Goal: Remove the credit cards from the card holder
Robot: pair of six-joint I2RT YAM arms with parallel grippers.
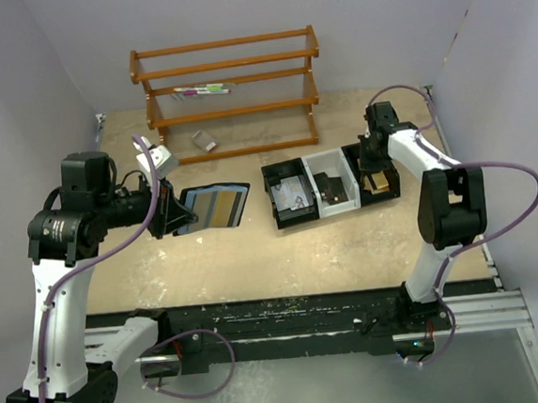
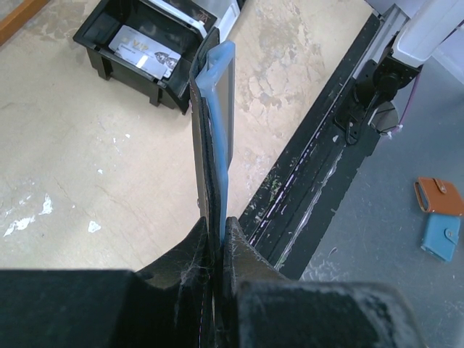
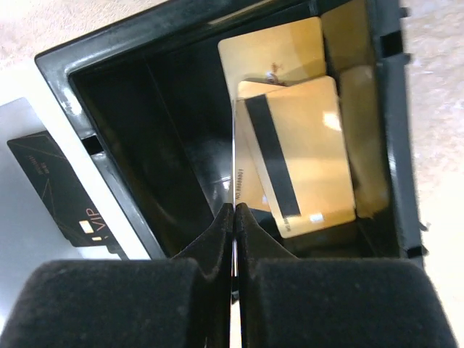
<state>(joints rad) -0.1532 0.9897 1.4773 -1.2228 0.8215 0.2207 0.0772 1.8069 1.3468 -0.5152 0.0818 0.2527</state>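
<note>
The card holder [image 1: 211, 207] is held open in the air left of the table's centre, its blue-grey lining up and tan card faces showing in the slots. My left gripper [image 1: 168, 210] is shut on its left edge. The left wrist view shows that edge-on card holder [image 2: 217, 109] pinched between the jaws of the left gripper [image 2: 216, 225]. My right gripper [image 1: 374, 159] hangs over the tray's right black compartment [image 3: 181, 145]. That right gripper [image 3: 233, 210] is shut on a thin credit card [image 3: 233, 167] seen edge-on. Three gold credit cards [image 3: 308, 152] lie in the compartment below it.
The three-compartment tray [image 1: 333, 205] stands at centre right: a silver card [image 2: 145, 51] in its left black bin, a black VIP card [image 3: 58, 181] in the white middle one. A wooden rack [image 1: 226, 92] stands at the back, a small grey block [image 1: 204, 141] before it.
</note>
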